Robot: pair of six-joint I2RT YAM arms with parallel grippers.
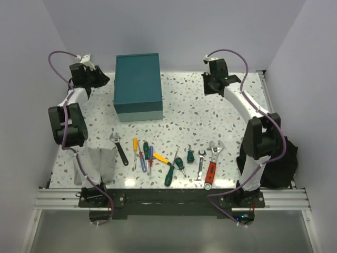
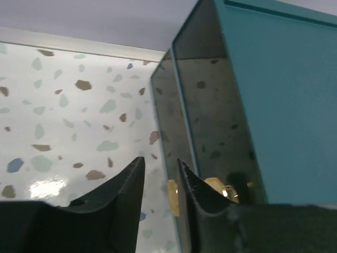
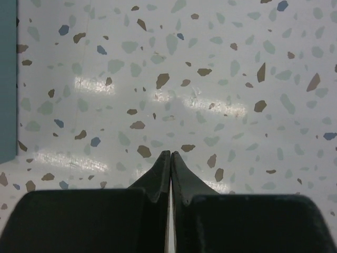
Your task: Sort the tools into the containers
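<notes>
The teal box (image 1: 137, 84) stands at the back middle of the table. My left gripper (image 1: 99, 79) hangs at its left side. In the left wrist view the gripper (image 2: 160, 159) is open, its jaws on either side of a brass knob (image 2: 172, 197) on a clear drawer front (image 2: 205, 116) of the teal box (image 2: 284, 105). The left finger stands apart from the knob. A second knob (image 2: 221, 190) shows behind the right finger. The tools lie in a row near the front, from the black-handled wrench (image 1: 119, 149) to the red-handled wrench (image 1: 212, 163). My right gripper (image 1: 213, 81) (image 3: 171, 153) is shut and empty.
A grey folded cloth (image 1: 102, 161) lies at the front left beside the left arm. Screwdrivers (image 1: 146, 154) and a silver wrench (image 1: 201, 164) lie among the row. A black object (image 1: 281, 163) sits behind the right arm. The box's edge (image 3: 7, 79) shows at the left of the right wrist view.
</notes>
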